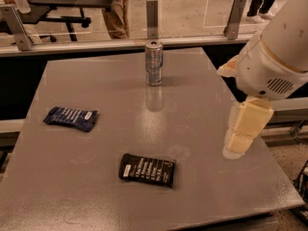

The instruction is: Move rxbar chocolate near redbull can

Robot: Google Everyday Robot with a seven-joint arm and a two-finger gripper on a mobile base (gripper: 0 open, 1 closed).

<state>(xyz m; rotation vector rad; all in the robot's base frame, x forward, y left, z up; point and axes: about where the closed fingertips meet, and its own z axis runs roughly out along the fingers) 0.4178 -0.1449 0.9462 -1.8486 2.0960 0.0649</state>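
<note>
Rxbar chocolate (147, 170) lies flat on the near middle of the grey table (96, 81), a black wrapper with rows of white lettering and a small white label at its left end, its long side running roughly along the table's front edge. The redbull can (154, 64) stands upright near the far edge, well apart from the bar and almost straight behind it, with a faint reflection on the tabletop in front of it. A dark blue wrapper (70, 119) lies flat toward the left side, apart from both. The arm (274, 57) comes in from the upper right as a bulky white housing with a vent grille, angled down and to the left. Below it hangs the cream-coloured gripper (239, 142), over the right part of the table, well to the right of the bar and touching nothing. Whether it is open or closed cannot be told from this view, and it holds nothing that can be seen. The tabletop is smooth, matt grey and slightly glossy in the middle. Along its far edge runs a low glass barrier held by metal posts (152, 18). Beyond the barrier are a pale floor, dark furniture on the left, and a standing person's legs (257, 1) at the top right.
</note>
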